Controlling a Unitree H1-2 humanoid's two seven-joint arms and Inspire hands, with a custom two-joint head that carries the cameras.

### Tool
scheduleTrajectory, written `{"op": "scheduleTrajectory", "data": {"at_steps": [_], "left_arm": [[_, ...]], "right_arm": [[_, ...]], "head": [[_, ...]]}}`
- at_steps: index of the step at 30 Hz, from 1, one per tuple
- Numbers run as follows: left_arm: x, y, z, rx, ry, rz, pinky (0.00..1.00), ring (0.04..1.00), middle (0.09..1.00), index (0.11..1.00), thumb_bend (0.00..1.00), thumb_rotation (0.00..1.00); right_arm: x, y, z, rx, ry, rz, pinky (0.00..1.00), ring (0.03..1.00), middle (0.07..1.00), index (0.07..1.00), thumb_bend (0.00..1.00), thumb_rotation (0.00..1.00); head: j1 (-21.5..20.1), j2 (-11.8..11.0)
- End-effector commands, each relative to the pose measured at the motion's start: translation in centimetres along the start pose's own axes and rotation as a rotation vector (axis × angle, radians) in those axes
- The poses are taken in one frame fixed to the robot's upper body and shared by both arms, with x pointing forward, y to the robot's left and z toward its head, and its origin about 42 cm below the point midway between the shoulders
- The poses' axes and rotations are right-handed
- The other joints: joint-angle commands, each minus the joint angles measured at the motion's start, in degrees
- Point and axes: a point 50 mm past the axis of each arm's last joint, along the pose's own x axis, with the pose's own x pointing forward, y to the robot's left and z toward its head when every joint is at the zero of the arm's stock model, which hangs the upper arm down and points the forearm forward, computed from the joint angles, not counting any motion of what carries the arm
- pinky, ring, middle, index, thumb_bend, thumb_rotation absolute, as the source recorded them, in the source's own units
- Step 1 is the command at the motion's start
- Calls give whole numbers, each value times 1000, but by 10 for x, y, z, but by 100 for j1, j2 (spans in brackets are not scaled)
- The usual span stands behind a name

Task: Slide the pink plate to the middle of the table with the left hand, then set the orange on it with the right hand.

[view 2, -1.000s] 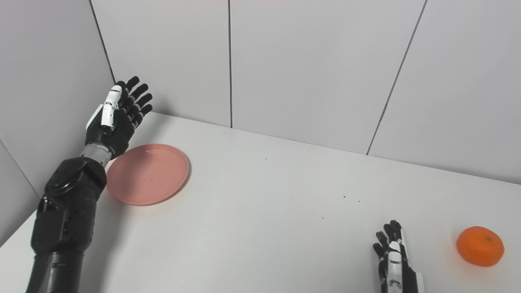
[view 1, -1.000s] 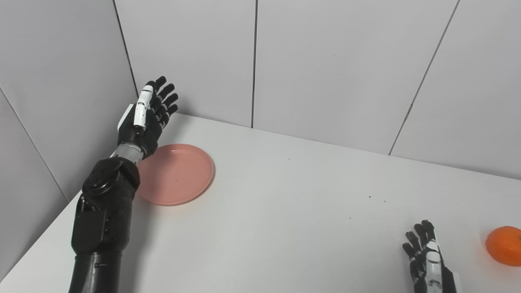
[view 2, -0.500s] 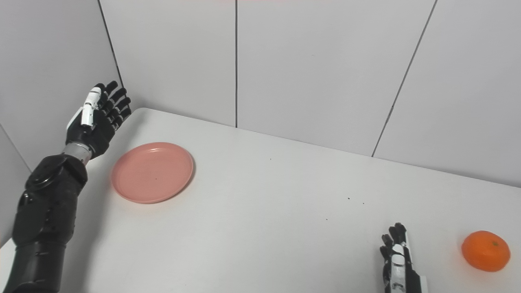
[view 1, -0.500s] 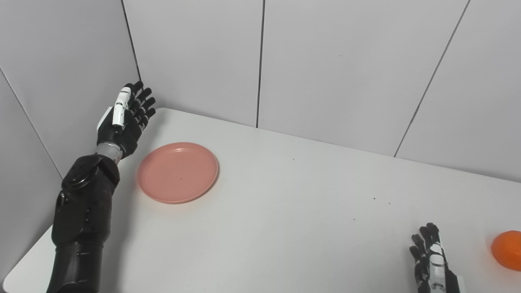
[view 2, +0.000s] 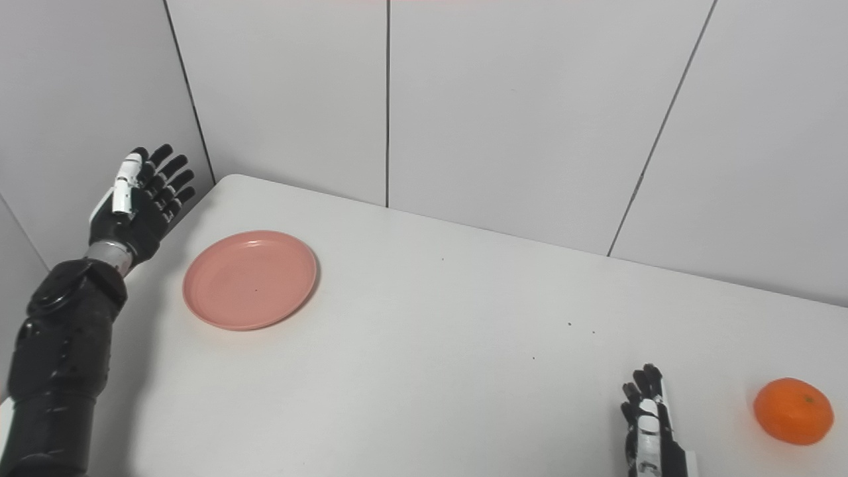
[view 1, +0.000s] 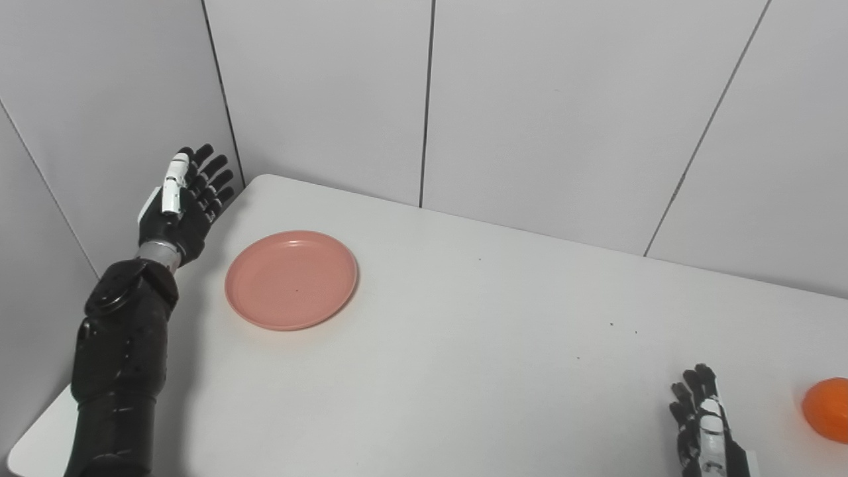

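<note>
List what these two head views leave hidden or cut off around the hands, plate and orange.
- Orange: left eye view's right edge cuts it; whole in the right eye view.
- Right hand: bottom edge cuts off palm and wrist in both views.
- Left hand: seen edge-on beside the pink plate; its height above the table is unclear.
- Plate underside: hidden.

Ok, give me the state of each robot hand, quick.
Left robot hand: open, fingers spread, holding nothing, beside the pink plate.
Right robot hand: open, holding nothing, apart from the orange.
</note>
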Motion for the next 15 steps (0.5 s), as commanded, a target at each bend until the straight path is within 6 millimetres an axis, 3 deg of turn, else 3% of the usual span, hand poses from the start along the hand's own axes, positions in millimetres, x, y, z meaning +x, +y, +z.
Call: {"op": "scheduleTrajectory", "data": {"at_steps": [1, 15], "left_arm": [[6, 3, 28, 20, -107, -12, 996, 964, 958, 945, 307, 1000], [4, 10, 9, -16, -59, 42, 894, 880, 881, 866, 302, 1000]], "right_arm": [[-3, -11, 1, -14, 9, -30, 978, 955, 961, 964, 111, 1000], [-2, -12, 3, 4, 21, -27, 992, 964, 965, 968, 98, 1000]], "head": [[-5, 2], [43, 67]]}}
